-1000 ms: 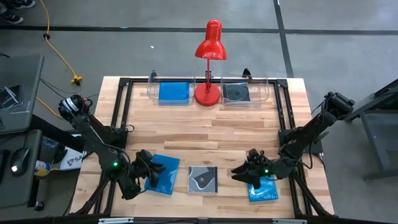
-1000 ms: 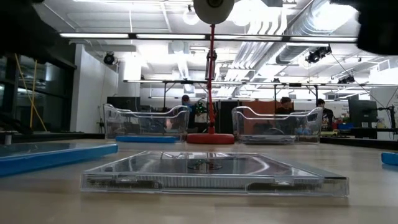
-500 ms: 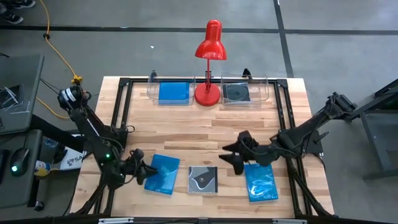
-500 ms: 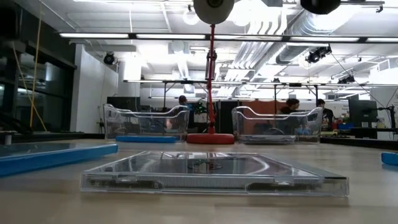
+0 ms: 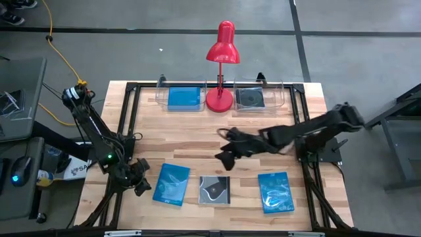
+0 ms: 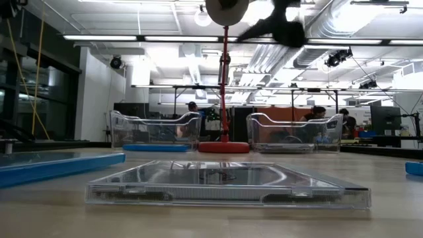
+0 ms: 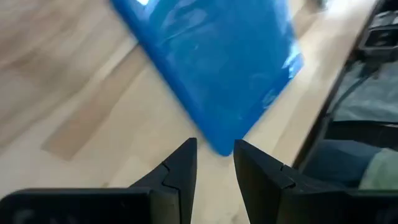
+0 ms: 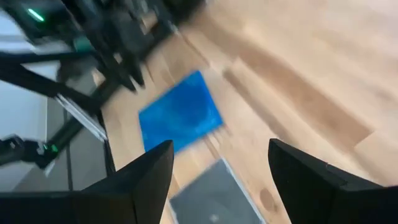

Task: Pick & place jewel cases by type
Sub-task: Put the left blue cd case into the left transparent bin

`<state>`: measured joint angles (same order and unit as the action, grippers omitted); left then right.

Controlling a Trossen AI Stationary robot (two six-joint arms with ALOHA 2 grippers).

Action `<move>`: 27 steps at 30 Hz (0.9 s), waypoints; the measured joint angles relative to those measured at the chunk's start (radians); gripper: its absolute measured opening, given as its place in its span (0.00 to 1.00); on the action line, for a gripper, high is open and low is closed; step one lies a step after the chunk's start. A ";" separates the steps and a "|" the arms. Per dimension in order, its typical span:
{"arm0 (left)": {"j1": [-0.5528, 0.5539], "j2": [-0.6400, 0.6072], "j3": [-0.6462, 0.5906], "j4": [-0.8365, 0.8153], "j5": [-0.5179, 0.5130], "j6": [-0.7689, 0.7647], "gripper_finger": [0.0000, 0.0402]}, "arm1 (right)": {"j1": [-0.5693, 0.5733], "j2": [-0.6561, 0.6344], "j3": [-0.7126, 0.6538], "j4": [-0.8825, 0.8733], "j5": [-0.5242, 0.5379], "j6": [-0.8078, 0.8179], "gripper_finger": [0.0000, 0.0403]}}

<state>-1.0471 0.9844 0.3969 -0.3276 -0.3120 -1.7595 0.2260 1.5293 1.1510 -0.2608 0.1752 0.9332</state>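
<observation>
The right gripper [image 5: 222,150] hangs at frame centre above the table [image 5: 197,131], fingers spread and empty, just above the dark case [image 5: 215,189]. The left gripper [image 5: 139,183], lower left, has fingers narrowly parted with nothing between them, beside the left blue case [image 5: 172,184]. Another blue case [image 5: 275,192] lies lower right. At the top, two clear trays flank a red lamp [image 5: 222,66], one holding a blue case [image 5: 183,98], the other a dark one [image 5: 250,98].
</observation>
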 joint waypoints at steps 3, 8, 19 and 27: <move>0.000 0.000 0.000 -0.041 0.040 -0.003 0.26 | -0.044 0.096 0.013 0.011 -0.110 0.007 0.61; 0.000 0.001 0.000 -0.081 0.025 -0.006 0.26 | -0.094 0.236 0.015 0.180 -0.237 0.030 0.61; 0.083 0.006 0.000 -0.131 0.006 -0.001 0.26 | -0.168 0.418 0.015 0.459 -0.349 0.136 0.61; 0.154 0.008 0.001 -0.111 0.034 0.009 0.26 | -0.169 0.421 0.015 0.463 -0.320 0.134 0.61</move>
<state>-0.8929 0.9928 0.3977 -0.4390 -0.2779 -1.7504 0.0566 1.9507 1.1664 0.2027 -0.1448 1.0669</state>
